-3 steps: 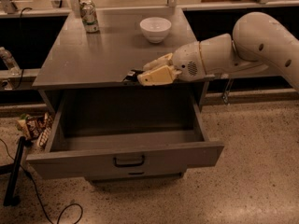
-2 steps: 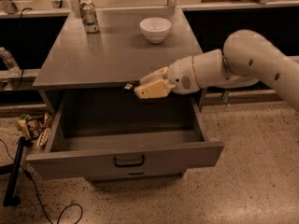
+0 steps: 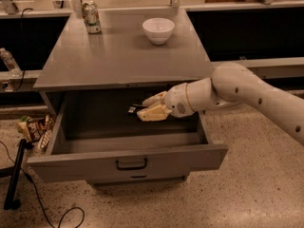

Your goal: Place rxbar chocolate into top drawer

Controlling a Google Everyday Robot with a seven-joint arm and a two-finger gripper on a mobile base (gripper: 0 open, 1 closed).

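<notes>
Lowered from the cabinet top's front edge, the gripper (image 3: 148, 107) now reaches inside the open top drawer (image 3: 71, 165), toward its back edge, right of centre. Its fingers (image 3: 155, 99) are pinched on the rxbar chocolate (image 3: 134, 109) (white patch at its left end). A white bowl (image 3: 158, 30) and a soda can (image 3: 91, 17) stand near the top's back edge.

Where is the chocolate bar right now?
Near the centre of the camera view, the rxbar chocolate is pinched in the gripper, over the open top drawer, just below the cabinet top.
</notes>
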